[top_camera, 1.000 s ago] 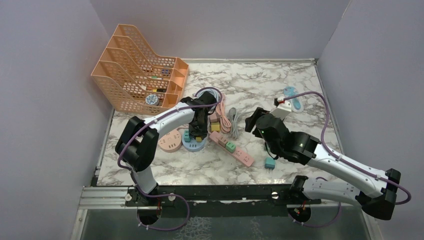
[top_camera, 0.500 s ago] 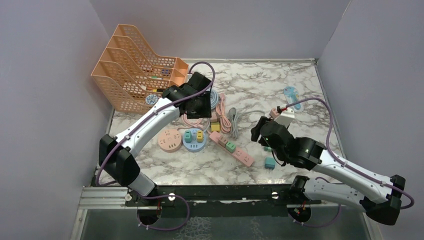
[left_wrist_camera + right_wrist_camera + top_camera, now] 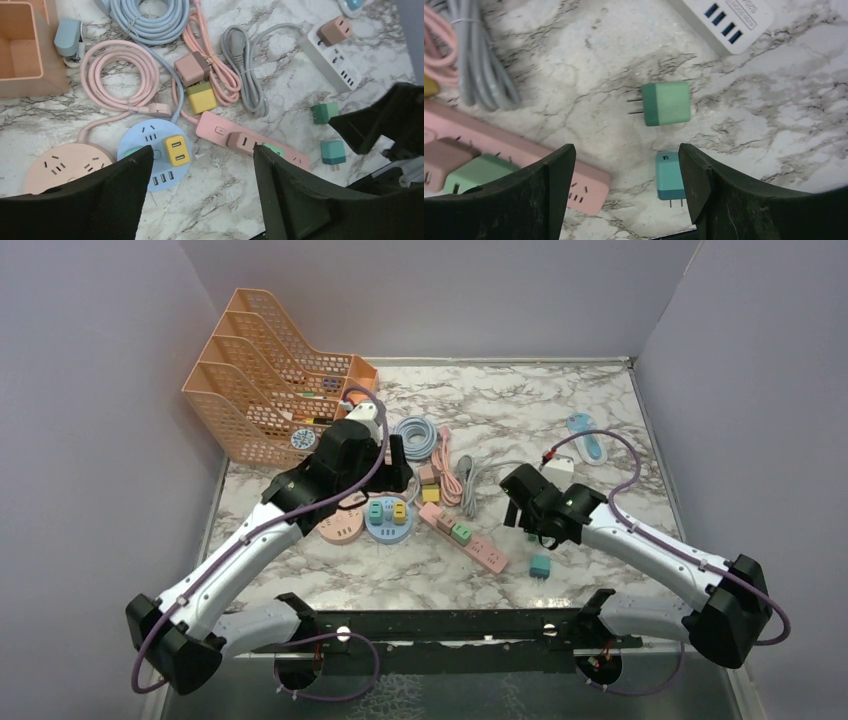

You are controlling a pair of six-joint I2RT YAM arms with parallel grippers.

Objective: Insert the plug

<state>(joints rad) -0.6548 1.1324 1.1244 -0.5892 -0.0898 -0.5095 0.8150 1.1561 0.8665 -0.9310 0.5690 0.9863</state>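
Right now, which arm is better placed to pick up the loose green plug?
Right. The right gripper, open, hovers over the green plug; the left gripper is over the blue round socket, farther off.

Under my right gripper [image 3: 624,152], bare marble table [image 3: 574,65] rings the green plug [image 3: 666,103]. The teal plug [image 3: 669,176] lies just beside it, and the pink power strip [image 3: 499,150] crowds one side.
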